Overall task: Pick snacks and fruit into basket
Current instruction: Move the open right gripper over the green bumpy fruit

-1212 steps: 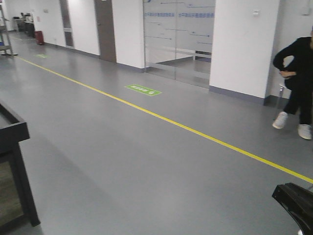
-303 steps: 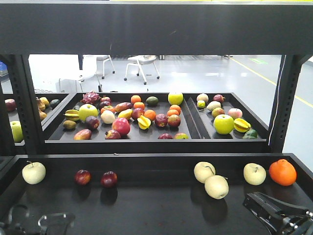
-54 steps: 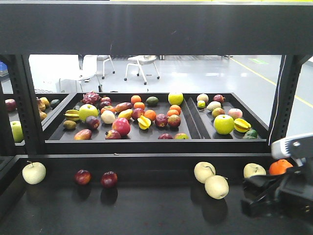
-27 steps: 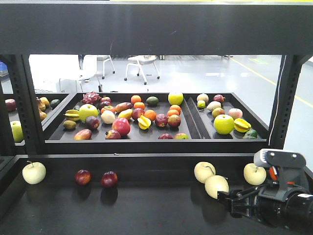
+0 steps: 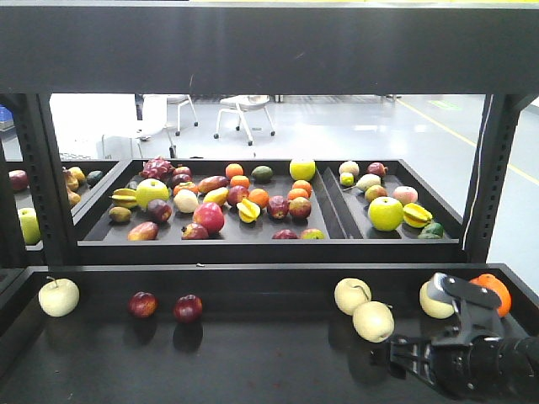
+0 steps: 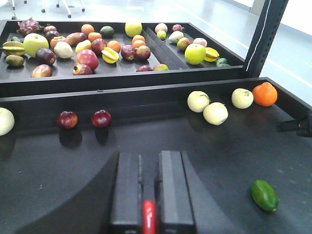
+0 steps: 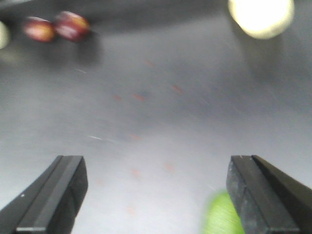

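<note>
a black two-level fruit rack, seen from the front and from both wrists. the right claw point(image 7: 156, 168) hangs low over the lower shelf point(image 6: 146, 141), its fingers spread wide and holding nothing; its own view is blurred. a small smooth green fruit point(image 6: 264, 195) lies alone near the shelf's front right. in the right wrist view it sits against the claw's right finger, not centred in the gap. the left claw point(image 6: 148, 156) hovers over the shelf's front middle, fingers pressed almost together, empty. the task's things are not in view: no basket, no snacks, and no large bumpy green fruit can be made out anywhere, so the job looks barely begun. judging by the pose, the step in hand is a reach for fruit on this shelf. to do it well, the right claw should shift to its right until the fruit lies midway between the fingers. it should then come down until the tips nearly meet the shelf and close gently across the narrow width, since a smooth oval fruit may roll or squirt out. it is worth checking first that this is the wanted fruit; it looks too small and smooth. counted on the lower shelf: four pale yellow round fruits point(image 6: 215, 113), one far left and three at the right; two dark red fruits point(image 6: 101, 118); one orange point(image 6: 264, 93); one green fruit. behind, three upper trays point(image 6: 122, 85) hold mixed fruit, too many to count surely.
</note>
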Available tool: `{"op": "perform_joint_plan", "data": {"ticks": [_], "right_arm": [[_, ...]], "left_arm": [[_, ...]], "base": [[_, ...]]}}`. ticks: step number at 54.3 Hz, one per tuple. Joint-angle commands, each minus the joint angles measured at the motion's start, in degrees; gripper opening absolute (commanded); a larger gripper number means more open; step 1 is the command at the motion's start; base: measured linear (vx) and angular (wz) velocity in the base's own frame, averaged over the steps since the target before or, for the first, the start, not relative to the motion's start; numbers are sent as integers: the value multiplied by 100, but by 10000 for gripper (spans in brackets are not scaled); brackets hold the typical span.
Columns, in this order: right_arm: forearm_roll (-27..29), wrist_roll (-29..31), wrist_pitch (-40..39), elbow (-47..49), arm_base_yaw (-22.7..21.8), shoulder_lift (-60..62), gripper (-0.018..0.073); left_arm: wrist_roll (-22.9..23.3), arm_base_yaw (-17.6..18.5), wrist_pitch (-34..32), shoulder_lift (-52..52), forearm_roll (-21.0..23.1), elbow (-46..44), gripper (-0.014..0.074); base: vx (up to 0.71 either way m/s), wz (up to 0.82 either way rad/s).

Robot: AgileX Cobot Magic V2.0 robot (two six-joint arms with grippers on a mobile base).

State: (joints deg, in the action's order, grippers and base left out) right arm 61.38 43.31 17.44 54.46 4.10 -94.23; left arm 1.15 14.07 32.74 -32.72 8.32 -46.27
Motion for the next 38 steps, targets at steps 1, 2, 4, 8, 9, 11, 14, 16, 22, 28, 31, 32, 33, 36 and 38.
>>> {"op": "perform_joint_plan", "data": {"ticks": [1, 2, 4, 8, 9, 11, 14, 16, 22, 28, 31, 32, 33, 36, 38], "right_arm": [[26, 24, 60, 194, -120, 21, 624], [26, 34, 59, 194, -112, -42, 623], [26, 55, 59, 194, -112, -128, 622], [26, 80, 89, 194, -101, -316, 619], [26, 101, 89, 194, -101, -349, 618], [26, 204, 37, 194, -101, -438, 616], [26, 411, -4, 194, -101, -512, 613], [35, 607, -17, 194, -101, -546, 608], [75, 991, -109, 194, -101, -548, 587], [75, 1018, -106, 194, -101, -548, 582], [89, 1018, -122, 194, -101, -548, 582], [107, 1005, -115, 194, -101, -548, 582], [114, 991, -82, 194, -101, -548, 582], [138, 983, -3, 194, -101, -548, 582], [193, 983, 15, 194, -101, -548, 582]], "left_arm": [[10, 20, -502, 6, 79, -139, -8], [10, 20, -502, 6, 79, -139, -8], [10, 20, -502, 6, 79, -139, -8], [10, 20, -502, 6, 79, -139, -8], [10, 20, -502, 6, 79, -139, -8], [10, 20, -502, 6, 79, -139, -8], [10, 20, -502, 6, 79, -139, -8], [10, 20, -502, 6, 79, -139, -8], [10, 20, -502, 6, 79, -139, -8], [10, 20, -502, 6, 79, -139, -8], [10, 20, -502, 6, 79, -139, -8], [10, 20, -502, 6, 79, -139, -8], [10, 20, -502, 6, 79, -139, -8], [10, 20, -502, 6, 79, -139, -8], [10, 20, -502, 6, 79, -139, -8]], "base": [[0, 0], [0, 0], [0, 0], [0, 0], [0, 0], [0, 0], [0, 0], [0, 0], [0, 0], [0, 0], [0, 0], [0, 0], [0, 0], [0, 0], [0, 0]]}}
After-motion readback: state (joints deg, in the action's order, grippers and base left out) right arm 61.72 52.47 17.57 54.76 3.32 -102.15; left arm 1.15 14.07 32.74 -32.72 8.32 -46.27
